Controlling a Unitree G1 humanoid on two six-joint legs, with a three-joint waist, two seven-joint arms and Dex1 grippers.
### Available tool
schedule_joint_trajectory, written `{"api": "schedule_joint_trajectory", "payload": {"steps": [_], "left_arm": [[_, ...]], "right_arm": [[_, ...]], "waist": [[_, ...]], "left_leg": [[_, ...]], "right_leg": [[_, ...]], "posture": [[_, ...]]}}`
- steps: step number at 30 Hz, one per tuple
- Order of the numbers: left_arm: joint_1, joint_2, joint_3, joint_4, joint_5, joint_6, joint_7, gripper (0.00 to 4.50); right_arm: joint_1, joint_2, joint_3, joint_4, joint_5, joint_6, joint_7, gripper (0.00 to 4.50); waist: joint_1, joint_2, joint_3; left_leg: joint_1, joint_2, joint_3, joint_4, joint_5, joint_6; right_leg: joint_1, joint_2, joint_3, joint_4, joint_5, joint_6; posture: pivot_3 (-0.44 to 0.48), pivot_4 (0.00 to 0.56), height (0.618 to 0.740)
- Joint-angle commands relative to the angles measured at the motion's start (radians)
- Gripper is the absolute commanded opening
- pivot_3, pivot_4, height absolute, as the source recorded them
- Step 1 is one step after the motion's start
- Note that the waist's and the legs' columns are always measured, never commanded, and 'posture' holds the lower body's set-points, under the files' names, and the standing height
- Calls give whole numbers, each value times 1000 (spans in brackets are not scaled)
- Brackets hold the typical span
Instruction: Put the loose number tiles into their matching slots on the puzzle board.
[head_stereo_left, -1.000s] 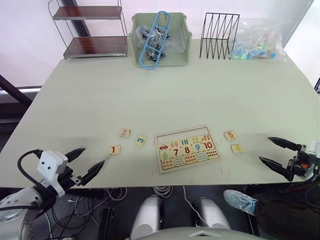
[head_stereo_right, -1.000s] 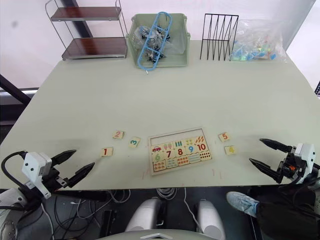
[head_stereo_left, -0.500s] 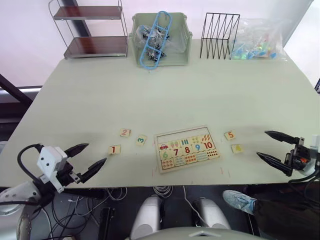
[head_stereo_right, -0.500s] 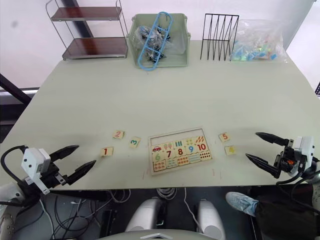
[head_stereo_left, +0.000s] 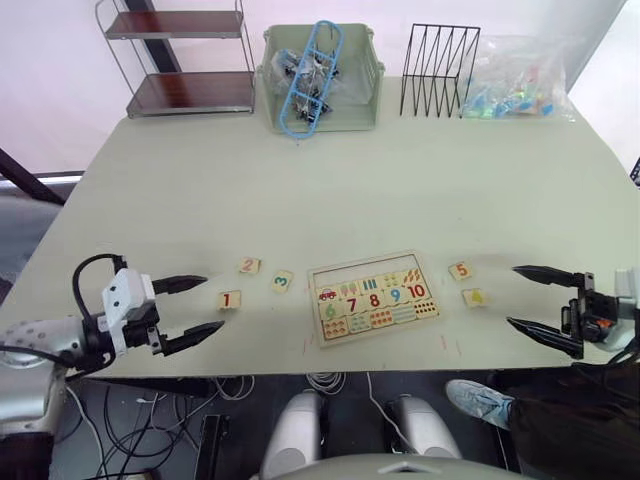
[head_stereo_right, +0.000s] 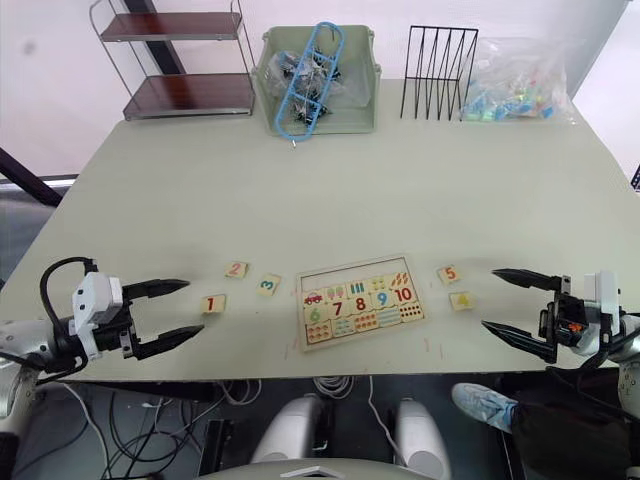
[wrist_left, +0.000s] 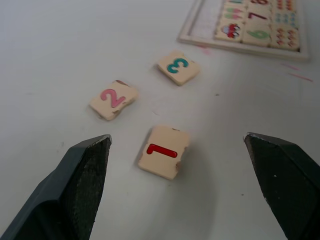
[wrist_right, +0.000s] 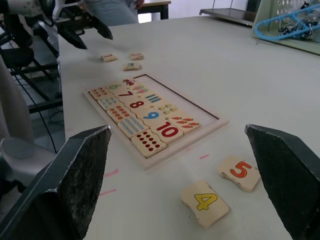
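A: Head view?
B: Puzzle board (head_stereo_left: 373, 297) near the table's (head_stereo_left: 400, 180) front edge. Tiles 1 (head_stereo_left: 229, 299), 2 (head_stereo_left: 250, 265), 3 (head_stereo_left: 283, 281) to its left; 5 (head_stereo_left: 459, 270), 4 (head_stereo_left: 474, 296) to its right.
A: Left wrist?
B: Left gripper (wrist_left: 180, 165) spread wide, empty, tile 1 between the fingers.
A: Right wrist?
B: Right gripper (wrist_right: 185, 165) wide open, empty, facing tiles 4 and 5.

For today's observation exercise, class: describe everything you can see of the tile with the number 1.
The tile 1 is a small, square, pale-wood piece printed with a red digit 1. Its edges look slightly notched. It lies flat on the pale table, touching nothing else, to the robot's left of the puzzle board, with the tile 2 and the tile 3 lying apart from it nearby. The open left gripper hovers just beside it.
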Motion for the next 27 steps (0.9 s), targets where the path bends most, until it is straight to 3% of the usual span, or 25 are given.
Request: {"api": "schedule_joint_trajectory", "payload": {"steps": [1,6,13,27], "left_arm": [[-106,54,-67,128,52,-110,-119,4490],[-275,67,-161,305,75,-211,-242,4490],[-413,116,-369,509,58,-388,-251,4490],[-490,126,-506,633,6,-461,-251,4490]], "right_arm": [[-19,-2,-2,-29,19,-6,12,4500],[-49,1,7,-17,13,-9,12,4500],[-77,-5,11,-21,15,-1,11,4500],[-99,-5,22,-41,20,-7,31,4500]], "waist": [[0,0,0],[-2,0,0],[0,0,0],[2,0,0]], "left_leg": [[0,0,0,0,0,0],[-1,0,1,0,1,2],[-1,0,2,-1,1,2],[-1,-1,2,5,1,3]], "right_leg": [[0,0,-1,0,0,0],[-2,-2,-3,1,0,0],[-2,-5,-9,1,2,4],[-1,5,-16,6,2,6]], "posture": [[0,150,740],[0,150,740],[0,150,740],[0,150,740]]}}
